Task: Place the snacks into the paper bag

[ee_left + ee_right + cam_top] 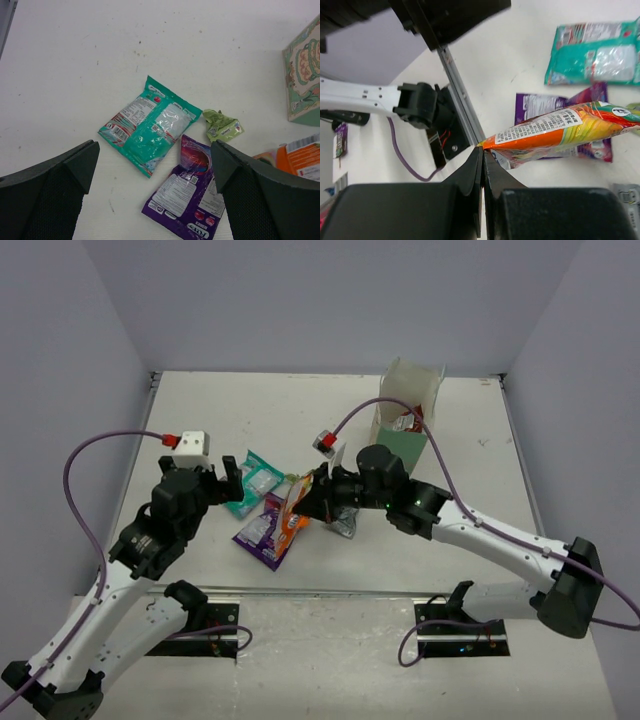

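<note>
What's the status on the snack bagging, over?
Left gripper open over teal packet. Right gripper shut on orange packet edge, short of paper bag. Purple packet, green packet on table. Nothing blocking the bag mouth.

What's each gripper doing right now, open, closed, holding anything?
Left gripper: open and empty, above the teal packet.
Right gripper: shut on one end of the orange packet.
</note>
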You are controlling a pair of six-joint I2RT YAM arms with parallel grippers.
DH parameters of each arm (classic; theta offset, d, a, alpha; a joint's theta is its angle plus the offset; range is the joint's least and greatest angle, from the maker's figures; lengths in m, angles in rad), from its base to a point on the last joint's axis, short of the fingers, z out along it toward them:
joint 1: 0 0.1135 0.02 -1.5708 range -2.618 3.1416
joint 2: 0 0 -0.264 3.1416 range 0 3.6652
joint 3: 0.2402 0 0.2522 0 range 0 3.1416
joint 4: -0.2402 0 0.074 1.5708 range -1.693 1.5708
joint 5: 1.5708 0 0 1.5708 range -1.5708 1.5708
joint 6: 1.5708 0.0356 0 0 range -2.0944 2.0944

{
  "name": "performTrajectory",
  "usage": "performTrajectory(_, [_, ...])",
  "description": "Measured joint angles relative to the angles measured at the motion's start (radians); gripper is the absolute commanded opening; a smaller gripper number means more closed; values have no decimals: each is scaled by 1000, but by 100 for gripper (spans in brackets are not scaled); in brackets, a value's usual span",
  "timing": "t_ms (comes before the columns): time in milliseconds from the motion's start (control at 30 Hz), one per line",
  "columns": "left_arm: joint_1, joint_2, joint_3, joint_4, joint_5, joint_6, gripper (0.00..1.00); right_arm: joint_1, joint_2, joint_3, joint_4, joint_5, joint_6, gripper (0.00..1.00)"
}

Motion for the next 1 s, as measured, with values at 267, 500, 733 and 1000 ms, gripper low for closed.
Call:
performTrajectory(267, [5,-20,-1,1,2,0,100,-19,-91,155,-118,188,-66,0])
performTrajectory(500, [5,-23,-11,4,9,0,100,-142,-155,257,-196,329,-90,0])
performTrajectory(733, [5,-27,-14,4,13,0,100,-290,-235,339,-270,444,-117,0])
performTrajectory(1000, [5,-29,-14,4,17,0,100,-379,-221,508,-360,495,-135,0])
